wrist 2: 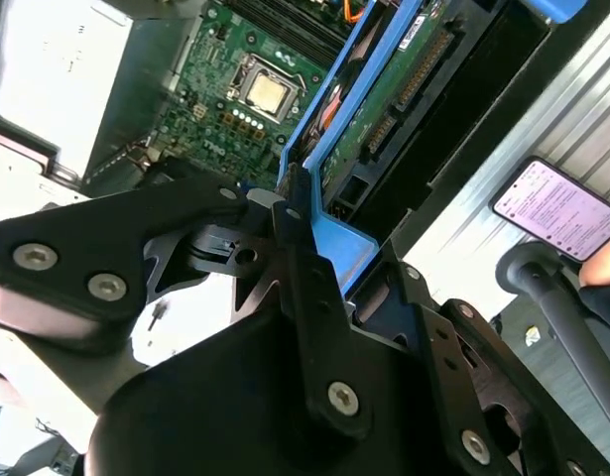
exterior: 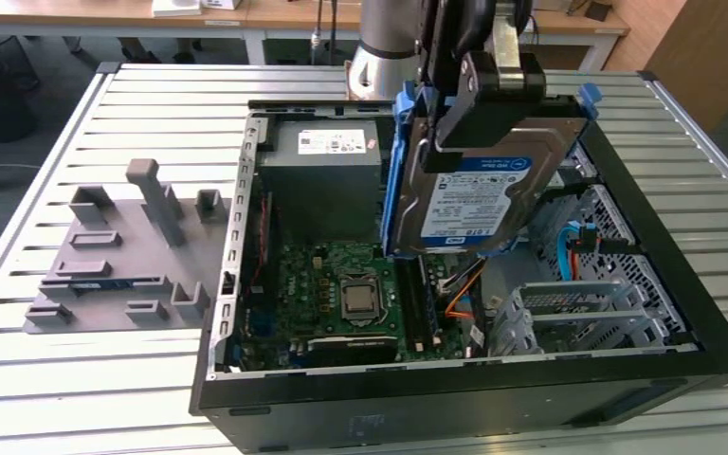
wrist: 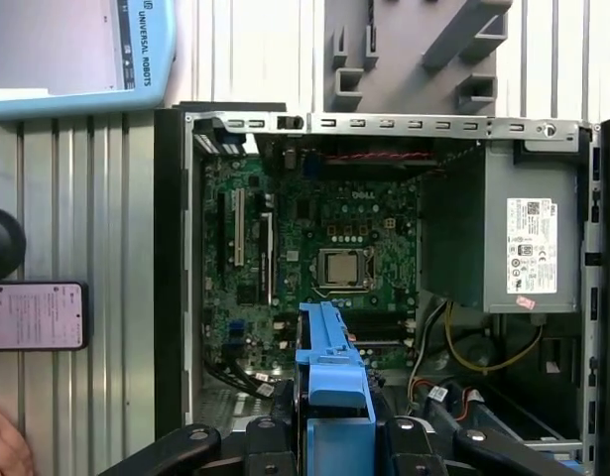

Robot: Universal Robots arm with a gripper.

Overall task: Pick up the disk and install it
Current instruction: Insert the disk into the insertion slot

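Lab, slatted workbench (exterior: 149, 104), opened computer case (exterior: 465, 398)

Blue-and-white label (exterior: 472, 204) on the disk (exterior: 560, 142); white sticker (exterior: 333, 142) on the power supply (exterior: 319, 185)

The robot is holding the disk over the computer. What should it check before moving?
1. The tool is shut on the disk's blue bracket: ok.
2. The disk is over the open computer case: ok.
3. The disk lies flat: not ok, it hangs on edge, tilted.
4. The orange cable below is out of the way: cannot tell.
5. The person's hand by the phone is outside the case: ok.
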